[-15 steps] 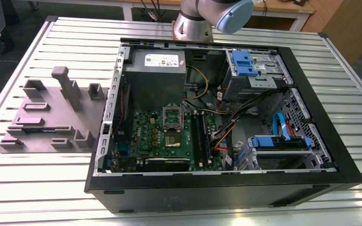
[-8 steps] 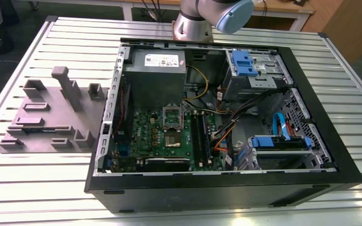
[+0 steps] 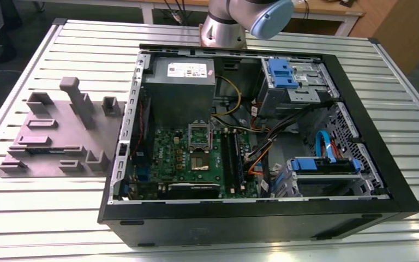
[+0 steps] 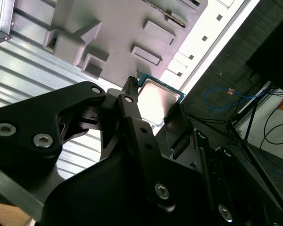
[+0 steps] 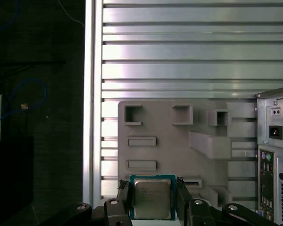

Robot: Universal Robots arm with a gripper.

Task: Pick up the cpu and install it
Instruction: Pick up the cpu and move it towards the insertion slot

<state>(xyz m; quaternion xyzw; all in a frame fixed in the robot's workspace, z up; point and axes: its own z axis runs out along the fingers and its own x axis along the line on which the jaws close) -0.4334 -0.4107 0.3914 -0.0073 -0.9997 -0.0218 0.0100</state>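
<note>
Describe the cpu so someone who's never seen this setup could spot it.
In the first wrist view, find the grey moulded tray on the slatted table. In front of it, the gripper clamps the cpu: a flat silver-topped square with a green rim, unlike the tray's grey blocks.

Silver-topped, teal-edged cpu (image 5: 153,200); black gripper (image 5: 153,194); grey fixture (image 5: 172,157); ribbed silvery table (image 5: 179,47).

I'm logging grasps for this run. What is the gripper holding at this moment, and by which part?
The small square silver-topped cpu, pinched at two opposite side edges between the fingers of the black gripper.
</note>
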